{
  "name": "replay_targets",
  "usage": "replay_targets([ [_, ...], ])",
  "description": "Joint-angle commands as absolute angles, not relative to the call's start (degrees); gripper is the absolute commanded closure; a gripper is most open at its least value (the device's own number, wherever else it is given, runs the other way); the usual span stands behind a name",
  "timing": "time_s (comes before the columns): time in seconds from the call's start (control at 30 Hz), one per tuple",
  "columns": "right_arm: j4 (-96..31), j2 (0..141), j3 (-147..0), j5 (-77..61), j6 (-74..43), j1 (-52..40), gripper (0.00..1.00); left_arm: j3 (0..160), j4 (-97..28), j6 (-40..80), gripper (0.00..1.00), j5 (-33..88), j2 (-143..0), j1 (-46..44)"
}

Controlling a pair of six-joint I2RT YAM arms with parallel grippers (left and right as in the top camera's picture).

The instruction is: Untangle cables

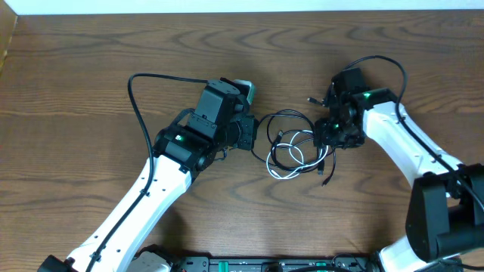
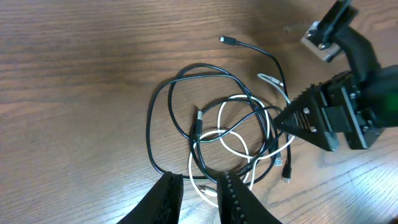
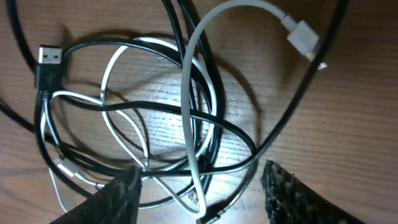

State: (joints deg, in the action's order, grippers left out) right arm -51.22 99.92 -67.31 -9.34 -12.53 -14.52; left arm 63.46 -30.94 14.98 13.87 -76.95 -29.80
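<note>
The cables lie looped together in a small coil at the table's middle, a black cord (image 1: 283,114) and a white cord (image 1: 283,175). My left gripper (image 1: 255,134) is at the coil's left rim. In the left wrist view its jaws (image 2: 198,177) stand narrowly open, and the white cord (image 2: 190,169) runs on the table between the tips, by the black loop (image 2: 149,130). My right gripper (image 1: 327,143) is at the coil's right side. The right wrist view shows it (image 3: 200,169) wide open over crossing strands, the white cord (image 3: 186,93) and the black cord (image 3: 298,99), gripping nothing.
Loose ends: a black USB plug (image 3: 48,57), a white plug (image 3: 303,38), and a small black plug (image 2: 229,41) on bare wood. Thick arm cables (image 1: 136,98) (image 1: 393,64) arch over the left arm and the right arm. The table's far edge (image 1: 242,12) runs along the top.
</note>
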Motion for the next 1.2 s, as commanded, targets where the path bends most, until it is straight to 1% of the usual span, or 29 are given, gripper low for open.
replay_targets([
  [0.0, -50.83, 100.57, -66.02, -8.93, -14.57, -15.11, 0.45, 63.99, -31.00, 14.61, 0.76, 14.39, -77.36, -29.98],
  [0.23, -49.41, 100.57, -63.42, -8.95, -14.92, -15.11, 0.57, 63.99, -31.03, 14.63, 0.75, 14.39, -77.36, -29.98],
  [0.27, -49.19, 100.57, -62.87, -8.95, -15.25, -15.11, 0.68, 63.99, -31.03, 14.63, 0.75, 14.39, -77.36, -29.98],
  [0.33, -48.84, 100.57, -62.04, -8.97, -15.22, -15.11, 0.82, 63.99, -31.03, 14.63, 0.75, 14.39, -77.36, -29.98],
  [0.37, -48.88, 100.60, -61.84, -8.97, -15.22, -15.11, 0.97, 63.99, -31.03, 14.63, 0.75, 14.39, -77.36, -29.98],
  [0.4, -48.95, 100.57, -61.80, -8.97, -15.22, -15.11, 0.99, 63.99, -31.03, 14.63, 0.75, 14.39, -77.36, -29.98],
  [0.63, -47.53, 98.32, -62.13, -10.31, -15.16, -15.00, 0.99, 63.99, -31.05, 14.63, 0.75, 14.39, -77.36, -29.98],
  [0.67, -47.57, 97.49, -62.37, -10.70, -15.05, -14.87, 0.99, 63.99, -31.03, 14.61, 0.74, 14.39, -77.36, -29.98],
  [0.7, -47.59, 96.18, -62.74, -11.35, -14.55, -14.57, 0.99, 63.99, -31.03, 14.63, 0.71, 14.39, -77.38, -29.98],
  [0.77, -47.62, 92.77, -63.31, -11.55, -14.55, -14.06, 0.99, 63.96, -31.03, 14.61, 0.65, 14.39, -77.56, -29.98],
  [0.87, -47.90, 86.89, -64.18, -11.55, -14.66, -13.41, 0.99, 63.86, -31.03, 14.63, 0.61, 14.41, -78.50, -29.98],
  [1.0, -49.58, 80.44, -65.91, -11.51, -14.76, -12.47, 0.99, 63.42, -31.00, 14.63, 0.61, 15.44, -80.47, -29.98],
  [1.17, -51.07, 69.45, -68.66, -11.51, -15.07, -8.73, 0.99, 63.31, -30.81, 14.63, 0.61, 21.23, -86.13, -30.00],
])
